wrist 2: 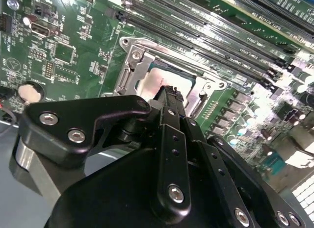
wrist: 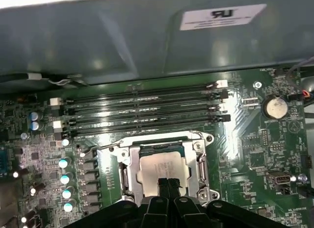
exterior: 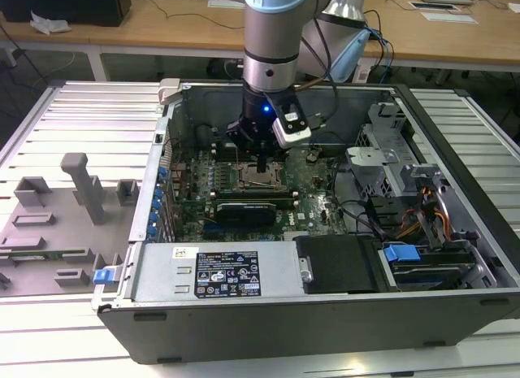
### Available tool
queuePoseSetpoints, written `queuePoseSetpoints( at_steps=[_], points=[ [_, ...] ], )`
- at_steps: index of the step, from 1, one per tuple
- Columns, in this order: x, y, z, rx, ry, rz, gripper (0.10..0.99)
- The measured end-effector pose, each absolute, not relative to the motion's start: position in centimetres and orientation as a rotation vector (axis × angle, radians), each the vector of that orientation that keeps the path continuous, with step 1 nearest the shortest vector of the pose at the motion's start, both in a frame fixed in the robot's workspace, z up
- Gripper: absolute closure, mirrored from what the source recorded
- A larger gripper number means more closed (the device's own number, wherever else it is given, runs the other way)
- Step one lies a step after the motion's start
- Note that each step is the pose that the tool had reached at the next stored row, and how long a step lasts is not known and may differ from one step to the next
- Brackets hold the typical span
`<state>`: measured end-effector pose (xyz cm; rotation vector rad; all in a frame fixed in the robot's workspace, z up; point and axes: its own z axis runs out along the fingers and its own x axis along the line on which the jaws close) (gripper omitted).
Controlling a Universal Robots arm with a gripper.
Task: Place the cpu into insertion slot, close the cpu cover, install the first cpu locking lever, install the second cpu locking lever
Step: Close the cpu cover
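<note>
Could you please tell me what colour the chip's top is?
The chip is silver-grey on top, clearest in the first wrist view.

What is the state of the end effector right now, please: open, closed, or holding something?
End effector: closed, fingers together, nothing held; its tips are over the cpu.

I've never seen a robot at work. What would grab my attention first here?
In the exterior view, a silver robot arm reaches down into an open computer case. In the first wrist view, its black claw, fingers closed together, hangs over the pale cpu, which lies framed by the silver cpu cover on the green circuit board.
</note>
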<state>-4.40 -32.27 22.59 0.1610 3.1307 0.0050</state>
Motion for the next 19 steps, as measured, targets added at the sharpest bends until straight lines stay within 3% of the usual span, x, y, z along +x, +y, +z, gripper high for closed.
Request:
queuePoseSetpoints(
  at_steps=[19],
  points=[
    [-6.2,-32.3,22.1,0.113,3.157,0.003,0.980]
  ],
)
